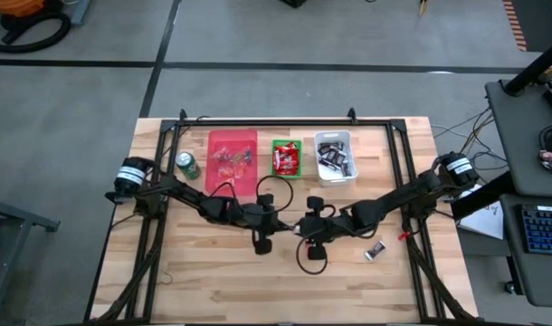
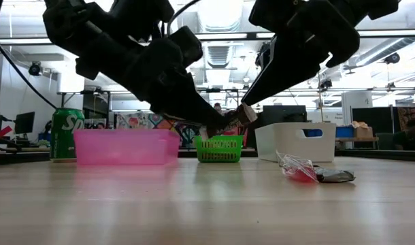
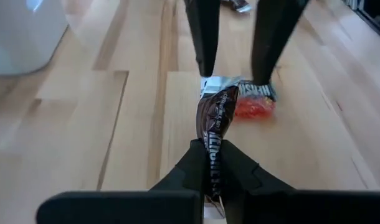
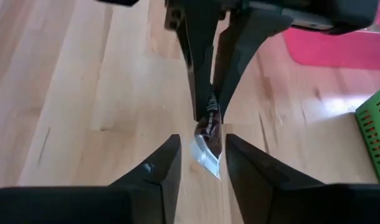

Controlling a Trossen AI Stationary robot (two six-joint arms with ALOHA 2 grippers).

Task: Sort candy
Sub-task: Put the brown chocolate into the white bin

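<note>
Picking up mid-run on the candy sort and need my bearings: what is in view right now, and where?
Table: one, light wood.
Pink tray: one, back left-centre, mixed candies inside.
Green basket: one, back centre, red candies inside.
White bin: one, back right of the basket, dark candies inside.
Drink can: one, green, left of the pink tray.
Loose candies: small cluster, dark and red, front right.
Dark candy bar: one, held mid-table between both grippers.
Left gripper: shut on the bar.
Right gripper: open around its other end.
</note>
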